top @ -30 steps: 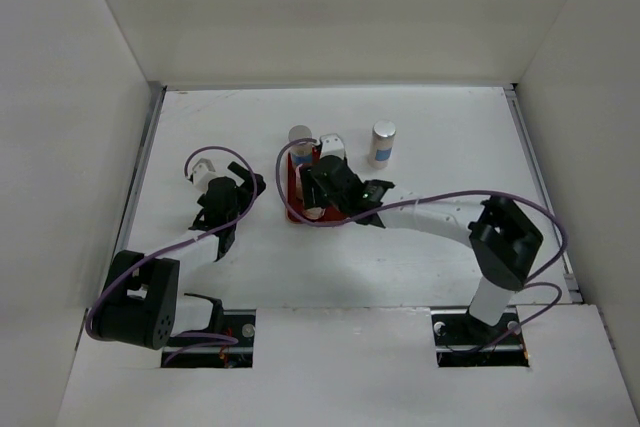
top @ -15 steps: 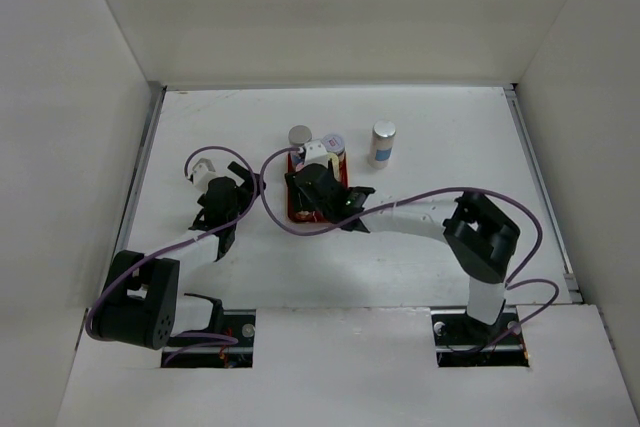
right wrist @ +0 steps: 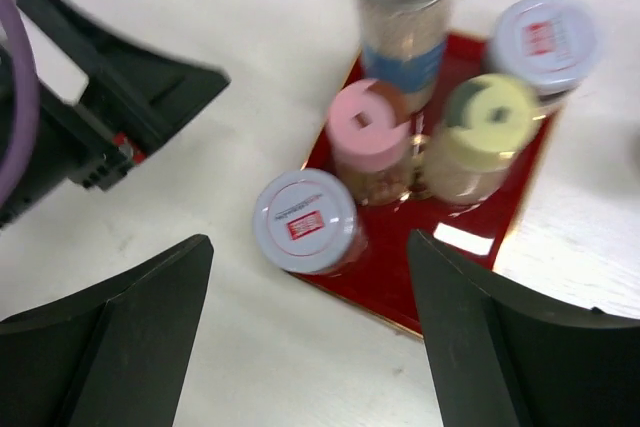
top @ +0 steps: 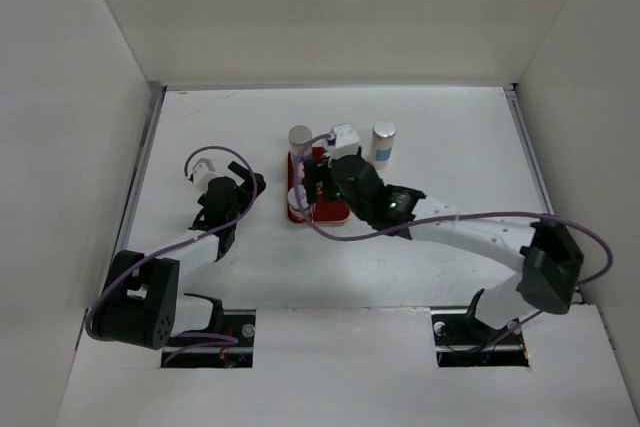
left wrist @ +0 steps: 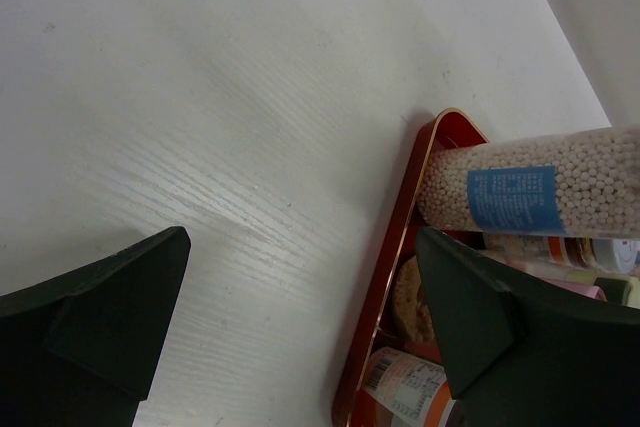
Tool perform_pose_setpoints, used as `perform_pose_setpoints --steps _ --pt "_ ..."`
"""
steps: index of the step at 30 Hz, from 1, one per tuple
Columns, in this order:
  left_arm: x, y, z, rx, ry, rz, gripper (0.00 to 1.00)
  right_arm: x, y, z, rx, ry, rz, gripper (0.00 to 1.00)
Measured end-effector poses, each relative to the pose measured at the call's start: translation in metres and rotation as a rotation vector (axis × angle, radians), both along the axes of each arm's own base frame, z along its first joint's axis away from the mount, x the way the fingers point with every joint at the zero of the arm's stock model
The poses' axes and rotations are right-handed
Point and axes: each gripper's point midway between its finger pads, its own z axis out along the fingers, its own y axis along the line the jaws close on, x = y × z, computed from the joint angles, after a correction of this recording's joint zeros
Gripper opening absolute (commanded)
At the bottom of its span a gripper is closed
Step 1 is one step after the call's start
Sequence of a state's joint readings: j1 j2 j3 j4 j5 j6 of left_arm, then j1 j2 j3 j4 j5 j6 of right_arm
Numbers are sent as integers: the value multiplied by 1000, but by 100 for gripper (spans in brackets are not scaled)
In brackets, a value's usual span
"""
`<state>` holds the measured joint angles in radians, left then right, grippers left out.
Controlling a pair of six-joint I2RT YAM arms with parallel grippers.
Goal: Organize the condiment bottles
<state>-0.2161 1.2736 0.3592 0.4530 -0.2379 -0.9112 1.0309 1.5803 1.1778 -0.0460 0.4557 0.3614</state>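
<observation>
Holds the left fingers (left wrist: 110,317) wide apart and empty toward the left edge, near the red tray (left wrist: 406,197), seemingly parked out of the way. Has five condiment bottles (right wrist: 368,127) grouped upright on that tray, midway between the side edges. Hovers the right fingers (right wrist: 130,317) over them, splayed, gripping nothing. Leaves one silver-capped bottle (top: 383,147) alone off the tray, nearer the far edge, so probably next in.
</observation>
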Motion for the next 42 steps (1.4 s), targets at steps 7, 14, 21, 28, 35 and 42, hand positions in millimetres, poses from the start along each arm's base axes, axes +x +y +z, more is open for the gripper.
perform_pose_setpoints --steps 7,14,21,28,35,42 --pt "0 0 0 -2 0 1 100 98 -133 46 69 -100 -350 100" --pt "0 0 0 -2 -1 1 100 175 -204 -19 -100 -6 -551 100" --pt "1 2 4 -4 -11 8 100 190 -189 -25 -97 5 -492 100" --pt "2 3 5 -5 -16 10 100 190 -186 -39 -125 40 -475 93" --pt "2 4 5 -5 -16 14 100 194 -186 -45 -127 39 -487 47" --pt "2 4 5 -6 -16 13 100 121 -175 -24 -130 8 -421 48"
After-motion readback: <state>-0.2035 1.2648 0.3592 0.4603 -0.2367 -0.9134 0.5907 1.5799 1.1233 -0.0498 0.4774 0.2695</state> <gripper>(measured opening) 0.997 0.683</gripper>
